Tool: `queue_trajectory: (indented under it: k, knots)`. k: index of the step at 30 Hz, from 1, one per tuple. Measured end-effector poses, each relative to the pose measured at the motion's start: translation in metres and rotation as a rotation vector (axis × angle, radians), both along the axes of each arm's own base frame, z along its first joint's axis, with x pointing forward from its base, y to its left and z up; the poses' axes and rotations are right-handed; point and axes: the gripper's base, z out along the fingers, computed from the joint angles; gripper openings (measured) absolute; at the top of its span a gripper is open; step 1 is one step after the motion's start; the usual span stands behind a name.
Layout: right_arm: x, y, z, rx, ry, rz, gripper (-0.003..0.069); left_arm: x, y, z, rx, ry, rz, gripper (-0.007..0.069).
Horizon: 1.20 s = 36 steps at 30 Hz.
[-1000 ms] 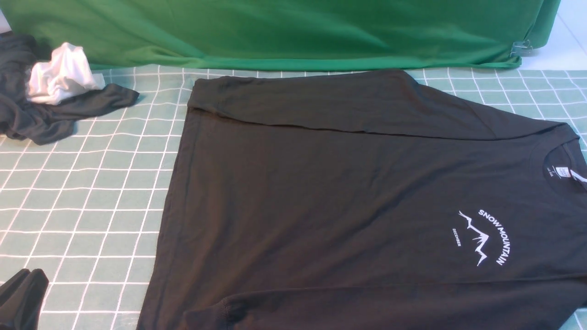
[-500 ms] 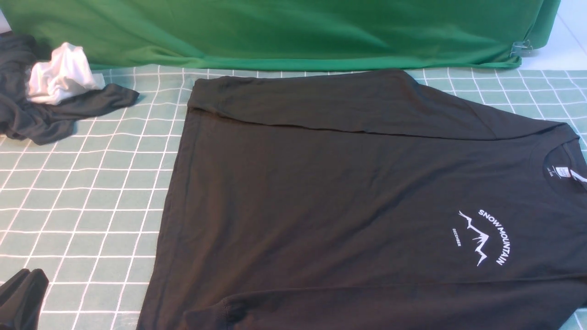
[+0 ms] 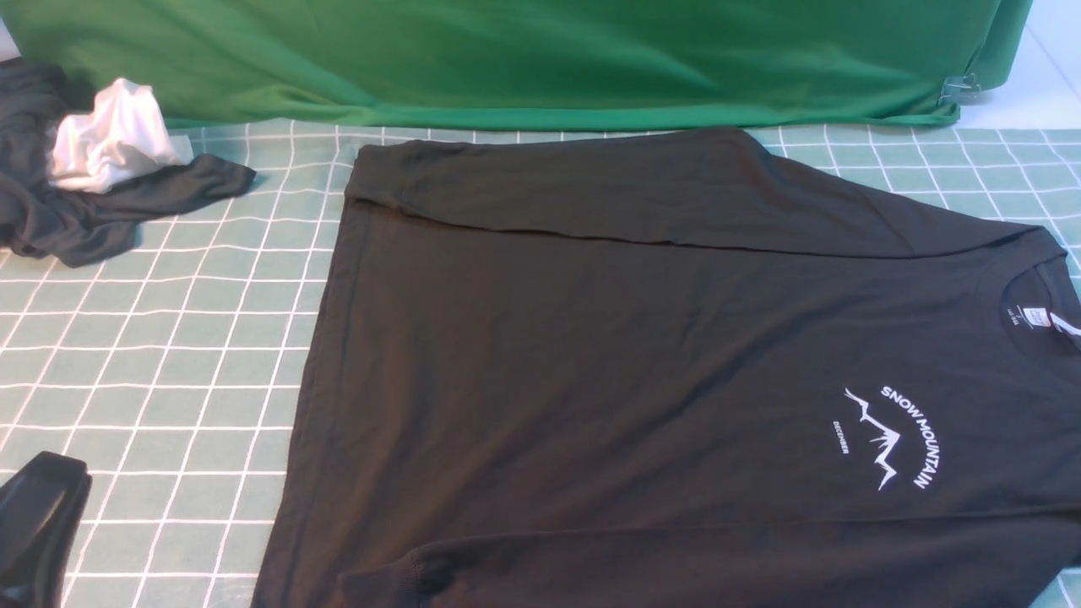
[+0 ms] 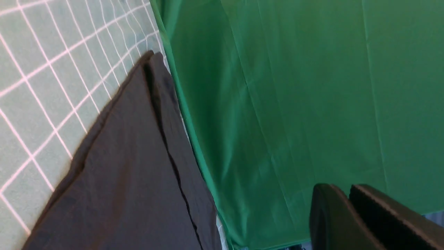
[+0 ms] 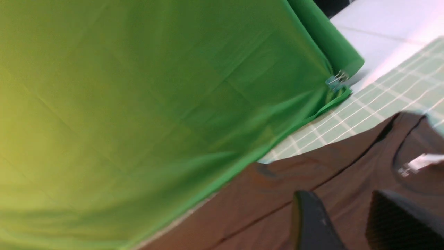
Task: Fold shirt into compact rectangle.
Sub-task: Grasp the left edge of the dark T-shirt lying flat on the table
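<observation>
The left gripper (image 4: 348, 193), jaws closed and empty, has advanced at near left; the right gripper (image 5: 350, 211) hovers spread above the shirt (image 3: 642, 371).

L gripper (image 3: 42, 483) further into frame.

The shirt (image 5: 347, 180) lies spread on the table mat (image 3: 169, 355), below and ahead of the right gripper (image 5: 341, 198) fingers (image 5: 308, 222), with its neck label (image 5: 421, 161) near them. Beyond the left gripper (image 4: 347, 189) fingers (image 4: 329, 218), the shirt's folded corner lies just beside the backdrop (image 3: 507, 59). A garment (image 3: 84, 219) with a cloth (image 3: 110, 143) on it lies well apart from the shirt.
</observation>
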Motion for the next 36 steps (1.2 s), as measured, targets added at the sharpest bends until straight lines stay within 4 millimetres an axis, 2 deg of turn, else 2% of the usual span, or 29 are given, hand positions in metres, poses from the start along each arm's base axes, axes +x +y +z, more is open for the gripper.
queue_trajectory:
  k: [5,9,11,13,15,16,18,20,21,22,24,25,28,29,32,36]
  knots:
    - [0.000,0.000,0.000,0.039,-0.004,0.002,0.0240,0.000,0.001,-0.001,0.144,-0.001,0.014,0.0035]
    - [0.000,0.000,0.002,0.042,-0.025,-0.001,0.0237,0.000,0.002,0.000,0.178,-0.007,0.020,0.0035]
    - [-0.001,-0.001,0.009,0.041,-0.099,-0.012,0.0195,0.000,0.004,0.003,0.173,-0.045,0.047,0.0035]
    - [-0.003,-0.003,0.017,0.019,-0.181,-0.026,0.0116,0.000,0.006,0.008,0.149,-0.091,0.077,0.0035]
    - [-0.004,-0.003,0.028,-0.019,-0.225,-0.038,0.0064,-0.001,0.007,0.016,0.155,-0.120,0.085,0.0035]
    - [-0.005,-0.003,0.045,-0.074,-0.265,-0.051,0.0041,-0.003,0.007,0.023,0.177,-0.144,0.088,0.0035]
    - [-0.006,-0.003,0.072,-0.164,-0.288,-0.067,0.0030,-0.008,0.006,0.045,0.227,-0.199,0.090,0.0035]
    - [-0.002,-0.001,0.102,-0.303,-0.223,-0.066,0.0026,-0.015,0.005,0.069,0.289,-0.240,0.084,0.0035]
    - [-0.001,-0.001,0.105,-0.318,-0.210,-0.063,0.0026,-0.015,0.004,0.072,0.306,-0.236,0.083,0.0035]
    - [0.006,0.002,0.124,-0.432,-0.100,-0.031,0.0025,-0.016,0.002,0.087,0.389,-0.185,0.053,0.0035]
    - [0.020,0.005,0.145,-0.566,0.098,0.052,0.0025,-0.014,0.000,0.107,0.519,-0.066,0.006,0.0035]
    - [0.031,0.007,0.151,-0.624,0.220,0.114,0.0025,-0.005,-0.001,0.114,0.609,0.072,-0.041,0.0035]
    - [0.059,0.010,0.150,-0.712,0.470,0.254,0.0026,0.018,-0.001,0.118,0.745,0.419,-0.193,0.0035]
    - [0.061,0.010,0.149,-0.716,0.486,0.263,0.0026,0.021,-0.001,0.120,0.751,0.426,-0.198,0.0035]
    - [0.093,0.012,0.127,-0.739,0.700,0.385,0.0028,0.062,-0.007,0.102,0.797,0.740,-0.461,0.0035]
    - [0.112,0.015,0.108,-0.724,0.826,0.474,0.0035,0.106,-0.024,0.063,0.712,0.904,-0.802,0.0035]
